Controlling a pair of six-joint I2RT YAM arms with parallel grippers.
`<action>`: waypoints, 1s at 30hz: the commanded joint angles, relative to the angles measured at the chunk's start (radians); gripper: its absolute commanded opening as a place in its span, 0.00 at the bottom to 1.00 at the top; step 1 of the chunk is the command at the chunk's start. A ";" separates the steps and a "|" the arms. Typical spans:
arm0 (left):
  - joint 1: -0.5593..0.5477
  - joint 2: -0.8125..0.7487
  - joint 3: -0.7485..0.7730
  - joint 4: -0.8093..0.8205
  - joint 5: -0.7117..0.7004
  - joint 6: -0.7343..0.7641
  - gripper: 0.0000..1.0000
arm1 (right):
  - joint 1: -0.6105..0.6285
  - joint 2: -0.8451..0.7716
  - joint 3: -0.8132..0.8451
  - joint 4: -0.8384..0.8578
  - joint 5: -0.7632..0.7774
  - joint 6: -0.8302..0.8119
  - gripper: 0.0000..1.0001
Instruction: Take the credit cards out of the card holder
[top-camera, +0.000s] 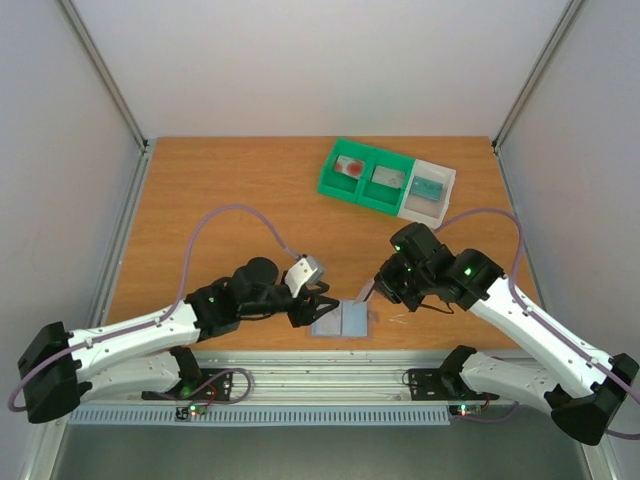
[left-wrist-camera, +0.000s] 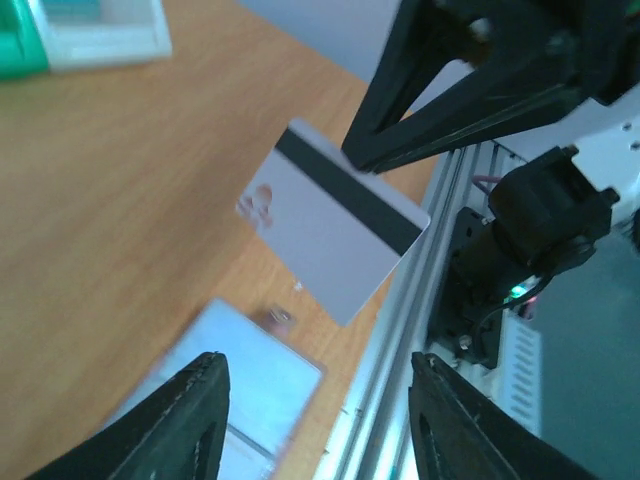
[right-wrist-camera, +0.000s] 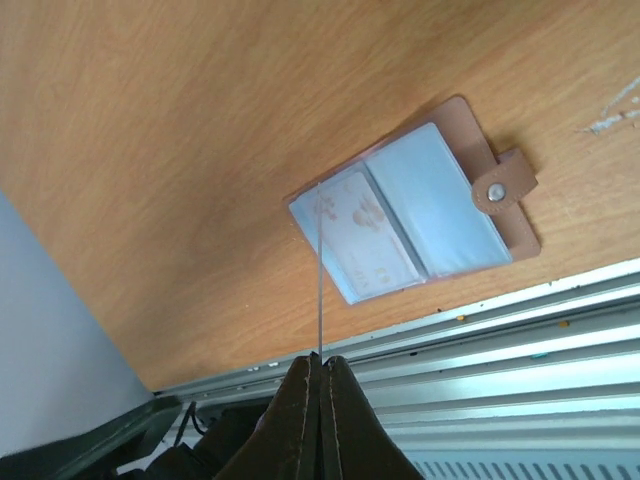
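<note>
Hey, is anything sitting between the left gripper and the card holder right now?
Nothing visible. The left gripper hangs part open well above the card holder, with no object between them. The credit card pinched in the right gripper is held up beyond the holder, not across that gap.

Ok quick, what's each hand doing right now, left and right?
Left hand: part open, holding nothing.
Right hand: closed on a credit card, gripped by its edge.

Overhead view wide — wrist views close (both share card holder (right-wrist-camera: 410, 215)).
</note>
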 joint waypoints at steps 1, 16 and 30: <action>-0.016 -0.013 -0.006 0.120 -0.016 0.217 0.52 | -0.005 0.008 0.021 -0.033 -0.009 0.110 0.01; -0.031 0.153 0.064 0.153 0.007 0.303 0.54 | -0.005 0.052 0.011 0.077 -0.077 0.176 0.01; -0.063 0.170 0.073 0.170 -0.103 0.367 0.32 | -0.005 0.052 0.008 0.100 -0.094 0.180 0.01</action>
